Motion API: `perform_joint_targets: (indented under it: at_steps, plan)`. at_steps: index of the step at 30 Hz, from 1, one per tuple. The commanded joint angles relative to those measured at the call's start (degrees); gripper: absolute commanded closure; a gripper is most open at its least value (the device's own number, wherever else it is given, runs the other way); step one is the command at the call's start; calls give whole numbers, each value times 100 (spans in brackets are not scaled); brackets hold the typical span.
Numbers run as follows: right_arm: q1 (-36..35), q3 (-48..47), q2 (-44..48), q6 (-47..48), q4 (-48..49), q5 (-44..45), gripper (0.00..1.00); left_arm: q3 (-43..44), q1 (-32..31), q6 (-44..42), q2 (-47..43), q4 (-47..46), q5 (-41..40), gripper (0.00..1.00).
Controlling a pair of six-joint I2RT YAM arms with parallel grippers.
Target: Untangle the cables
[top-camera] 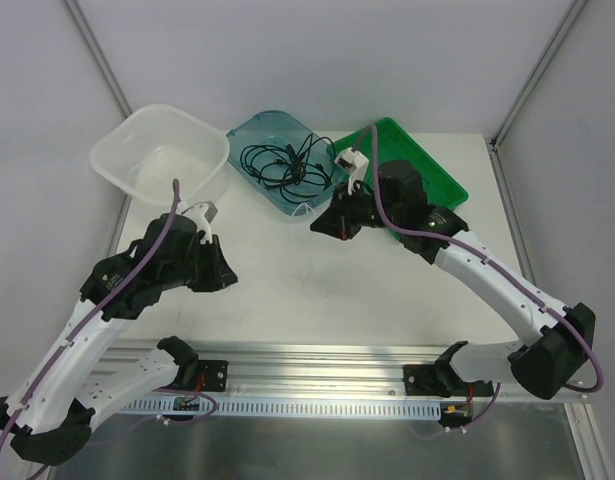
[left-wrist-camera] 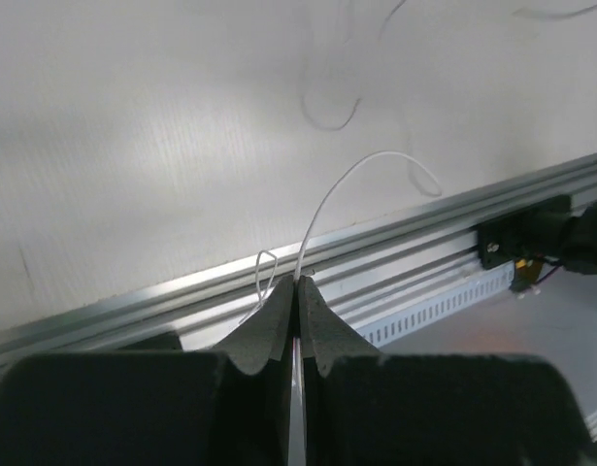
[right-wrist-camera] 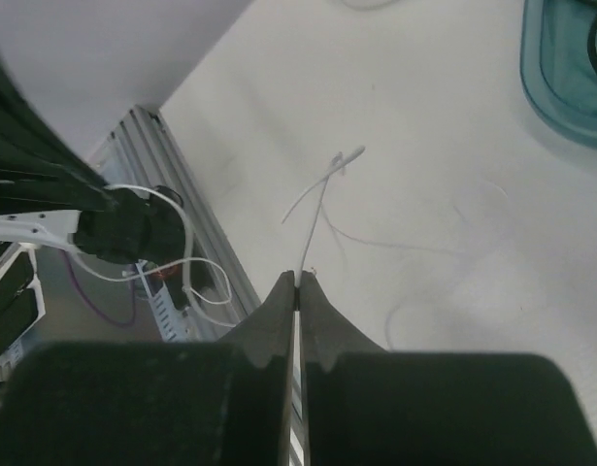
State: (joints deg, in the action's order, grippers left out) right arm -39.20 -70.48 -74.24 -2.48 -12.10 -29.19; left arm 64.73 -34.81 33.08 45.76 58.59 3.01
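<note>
A tangle of thin black cables (top-camera: 283, 160) lies in the blue tray (top-camera: 249, 133) at the back. My left gripper (top-camera: 227, 272) is over the table's left side. In the left wrist view its jaws (left-wrist-camera: 298, 283) are shut on a thin white cable (left-wrist-camera: 327, 199) that arcs up out of the tips. My right gripper (top-camera: 317, 228) is just in front of the blue tray. In the right wrist view its jaws (right-wrist-camera: 298, 279) are shut on a thin white cable (right-wrist-camera: 315, 216) that bends over at the top (right-wrist-camera: 354, 152). The white cable shows only faintly in the top view.
A clear plastic basket (top-camera: 162, 155) stands at the back left and a green tray (top-camera: 432, 170) at the back right, partly under the right arm. An aluminium rail (top-camera: 317, 360) runs along the near edge. The blue tray's corner (right-wrist-camera: 560, 87) shows in the right wrist view.
</note>
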Motion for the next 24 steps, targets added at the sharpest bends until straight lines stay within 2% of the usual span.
perform_joint_targets:
  at_steps: [1, 5, 6, 9, 10, 12, 13, 14, 15, 16, 17, 18, 20, 24]
  plan:
    - [-44, 192, -371, 37, -802, 668, 99, 531, -9, 155, -260, -1067, 148, 100]
    - [-490, -140, -785, 213, -1329, 634, 99, 603, -17, 146, -120, -1350, 393, 100]
    - [-596, -229, -820, 596, -1391, 538, 99, 567, -35, 155, -33, -1376, 429, 100]
    - [-800, -536, -891, 880, -1480, -400, 99, 304, -96, 251, 12, -1578, 447, 100]
    - [-800, -528, -865, 890, -1271, -682, 99, 234, -131, 295, -5, -1639, 420, 100]
    - [-782, -406, -698, 706, -1006, -160, 99, 75, -158, 339, -49, -1789, 411, 100]
    - [-747, -284, -619, 531, -744, -175, 99, 40, -167, 348, -67, -1807, 359, 100]
    - [-634, 14, -296, 268, -202, -1080, 99, -39, -167, 322, -76, -1807, 324, 100]
    - [-328, 373, -128, -378, 1213, -1306, 99, -83, -167, 296, -119, -1798, 306, 100]
    - [-186, 855, 22, -759, 1593, -1230, 99, -135, -175, 278, -146, -1798, 315, 100]
    - [-2, 869, 232, -710, 1440, -490, 99, -214, -167, 278, -172, -1781, 341, 100]
    - [9, 791, 295, -475, 481, 127, 99, -241, -167, 295, -277, -1789, 376, 100]
    - [44, 676, 348, 25, -98, 1435, 99, -189, -175, 296, -356, -1789, 394, 100]
    - [149, 877, 8, 369, -723, 2329, 99, 302, -167, 147, -410, -1772, 621, 100]
